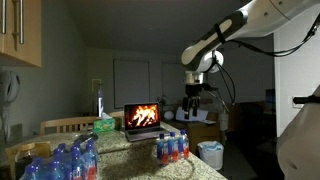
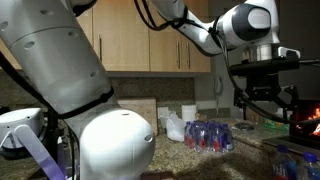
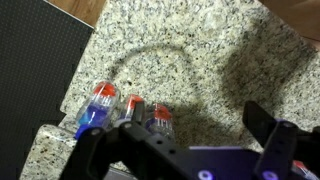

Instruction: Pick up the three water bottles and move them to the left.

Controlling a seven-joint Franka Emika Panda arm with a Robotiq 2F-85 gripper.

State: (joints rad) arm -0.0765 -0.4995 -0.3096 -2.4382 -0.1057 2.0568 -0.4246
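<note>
three water bottles (image 3: 131,110): 3, side by side | pincer (image 3: 178,128): 1, spread

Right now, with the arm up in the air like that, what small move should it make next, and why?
Probably lower toward the three water bottles, shifting sideways a little. The gripper hangs well above the counter, open and empty, and in the wrist view the bottles stand clustered off to one side of the gap between its fingers.
</note>
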